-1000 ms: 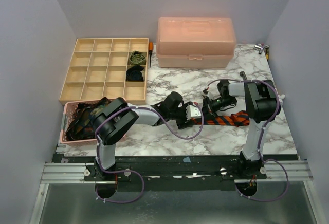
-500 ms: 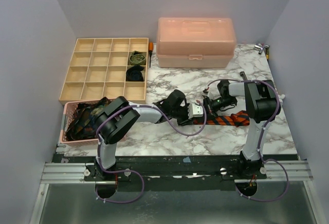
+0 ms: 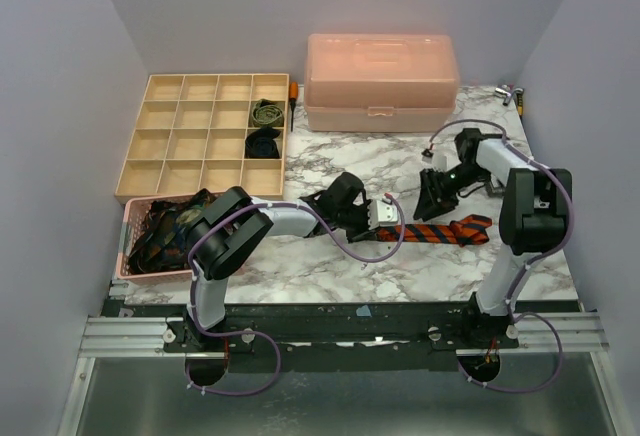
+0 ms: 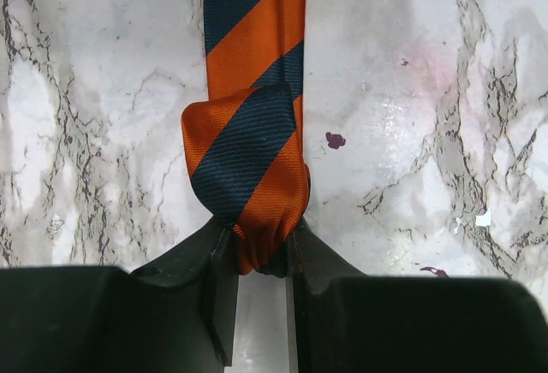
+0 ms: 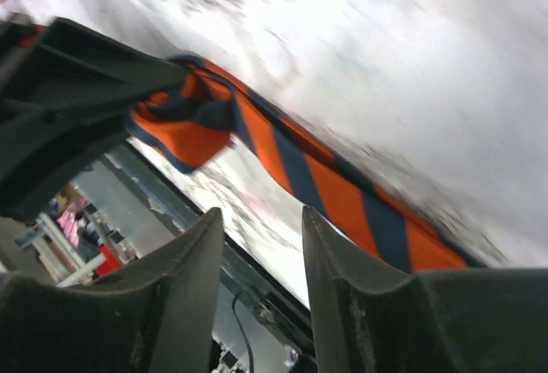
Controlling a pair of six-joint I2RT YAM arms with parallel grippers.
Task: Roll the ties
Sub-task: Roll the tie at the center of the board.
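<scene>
1. Left hand (image 4: 257, 257): just pinched shut on rolled end of striped tie (image 4: 248, 159), 4 o'clock on bench (image 3: 330, 156).
2. Right hand (image 3: 432, 199): newly parted, empty, backed off to roll's 2 o'clock.
3. Roll handover made; rolling unfinished.

Two arms stand at the near edge, a left arm (image 3: 225, 241) and a right arm (image 3: 527, 218), each ending in one pincer: the left pincer (image 4: 259, 257) and the right pincer (image 5: 261, 236). One counter (image 3: 330, 266) carries one orange-and-navy striped tie (image 3: 445, 231), one wooden tray (image 3: 200, 197) of sixteen compartments, one pink lidded box (image 3: 382, 81) and one pink basket (image 3: 150, 274). Two rolled ties sit in the tray: one olive green tie (image 3: 266, 112) and one dark tie (image 3: 263, 143). The basket holds a heap of dark ties (image 3: 165, 231), too tangled to count.
</scene>
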